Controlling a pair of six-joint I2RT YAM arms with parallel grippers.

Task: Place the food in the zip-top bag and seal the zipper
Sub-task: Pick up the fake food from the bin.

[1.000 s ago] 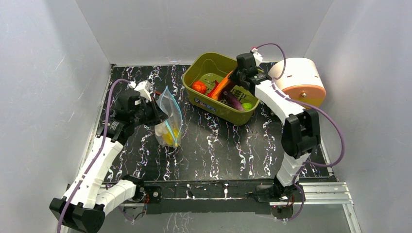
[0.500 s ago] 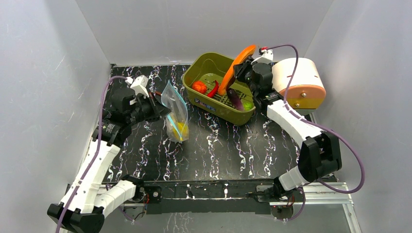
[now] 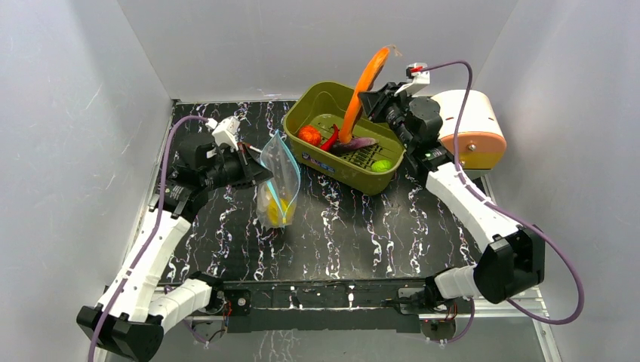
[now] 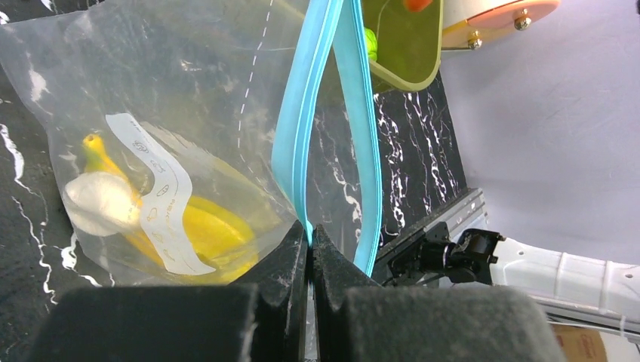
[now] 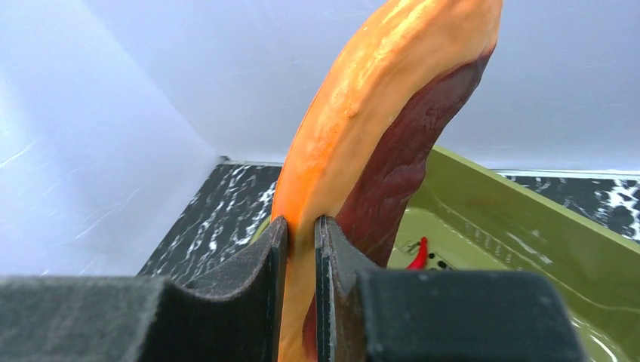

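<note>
The clear zip-top bag (image 3: 281,181) hangs at the left of the table with a yellow banana (image 3: 275,208) inside. Its teal zipper (image 4: 302,128) gapes, and my left gripper (image 4: 309,230) is shut on one lip of it. The right gripper (image 5: 300,226) is shut on the long orange carrot (image 3: 367,75), held upright above the olive-green tub (image 3: 317,98). In the tub lie a tomato (image 3: 308,136), a red chili (image 3: 330,138), a purple eggplant (image 3: 355,143) and a green fruit (image 3: 381,164).
An orange-and-cream cylinder (image 3: 468,124) stands right of the tub, close behind my right arm. White walls close in the table on three sides. A metal rail (image 3: 498,298) runs along the near edge.
The right gripper has lifted the carrot up out of the tub and stood it upright. The left gripper has carried the bag's mouth a little to the right.
</note>
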